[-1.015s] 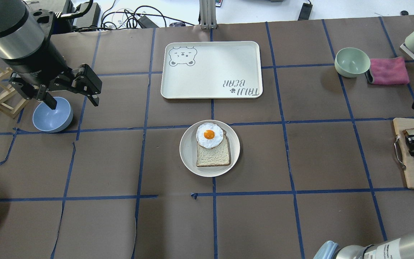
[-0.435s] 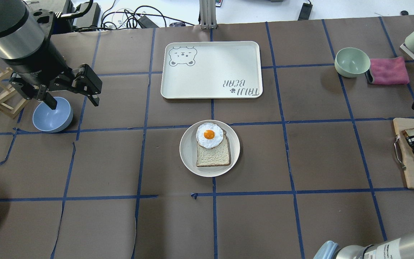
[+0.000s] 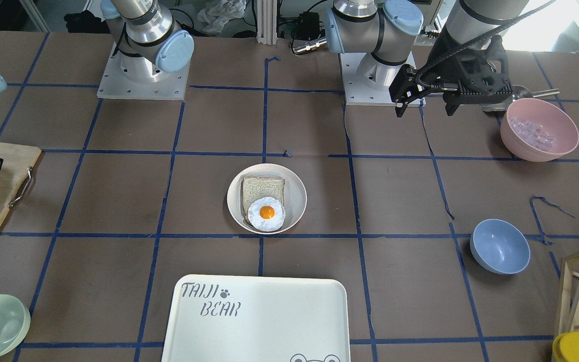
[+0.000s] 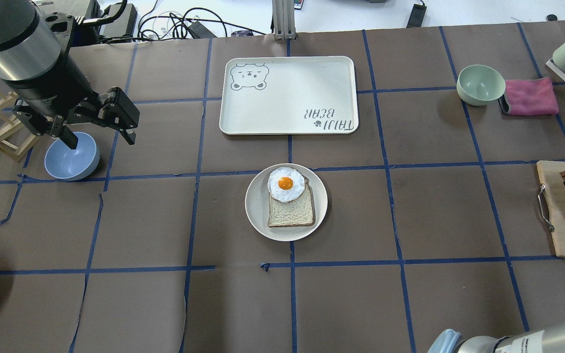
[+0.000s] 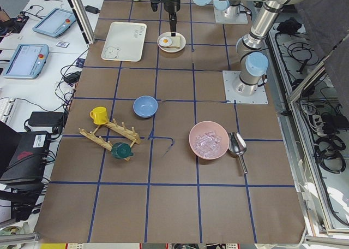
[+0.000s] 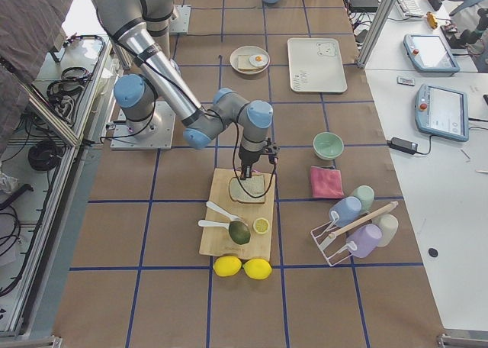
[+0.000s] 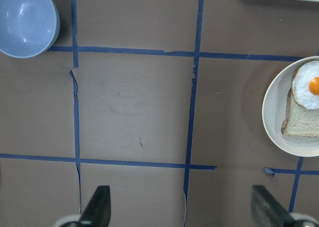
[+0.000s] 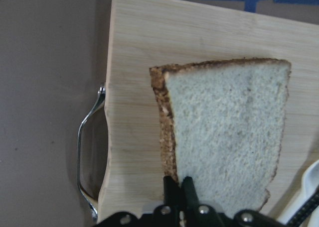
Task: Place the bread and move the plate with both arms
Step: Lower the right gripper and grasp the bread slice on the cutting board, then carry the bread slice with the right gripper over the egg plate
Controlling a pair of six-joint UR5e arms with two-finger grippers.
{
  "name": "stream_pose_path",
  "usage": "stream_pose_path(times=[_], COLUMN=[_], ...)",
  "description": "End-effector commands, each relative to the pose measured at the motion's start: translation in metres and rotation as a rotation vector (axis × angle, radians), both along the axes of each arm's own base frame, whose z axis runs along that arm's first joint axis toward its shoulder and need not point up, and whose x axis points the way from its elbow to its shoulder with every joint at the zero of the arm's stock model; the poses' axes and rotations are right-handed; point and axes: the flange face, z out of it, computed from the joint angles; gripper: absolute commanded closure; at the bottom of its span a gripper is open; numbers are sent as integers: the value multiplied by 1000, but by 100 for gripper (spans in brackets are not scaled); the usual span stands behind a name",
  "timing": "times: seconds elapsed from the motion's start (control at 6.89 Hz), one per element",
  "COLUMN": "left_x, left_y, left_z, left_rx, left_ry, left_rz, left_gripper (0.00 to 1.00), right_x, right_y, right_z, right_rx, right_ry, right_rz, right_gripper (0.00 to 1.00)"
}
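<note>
At far left, silver-grey left arm slanting down, black left gripper spread wide and empty above bare table. Mid-table, round cream-white plate carrying a squarer egg-topped slice. Far right, right gripper pointing down at a slight tilt, pinched narrow on the brown-crusted pale bread over a wooden cutting board.

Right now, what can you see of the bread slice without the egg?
The bread is one pale, fine-crumbed slice with a dark brown crust. It is over a wooden board, seemingly tilted, one crust side showing. Closed jaws of the right arm pinch its near edge. Whether it touches the board is unclear.
</note>
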Motion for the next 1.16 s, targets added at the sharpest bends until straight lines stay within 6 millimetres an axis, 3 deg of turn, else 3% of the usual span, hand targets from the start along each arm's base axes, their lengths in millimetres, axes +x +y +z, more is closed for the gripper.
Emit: stream_pose_path(times=[0.0,0.29,0.44,0.58,0.73,0.87,1.02], left_x=[0,0,0,0,0,0,0], left_y=[0,0,0,0,-1,0,0], left_z=[0,0,0,-1,-3,-4,-5], left_rx=[0,-1,-1,2,5,2,2], left_ry=[0,0,0,0,3,3,3], left_rz=[-1,0,-1,0,1,1,1], left_gripper=[0,0,0,0,0,0,0], right_x=[40,153,218,297,378,445,505], right_y=[-17,-46,-58,-67,-65,-52,-32], right_z=[49,78,90,96,98,75,66], right_rx=[-85,-107,-97,-132,-186,-159,-174], right_ry=[66,50,33,29,-17,-105,-109], right_rz=[2,29,24,33,1,-46,-77], right_gripper=[100,100,100,100,100,100,100])
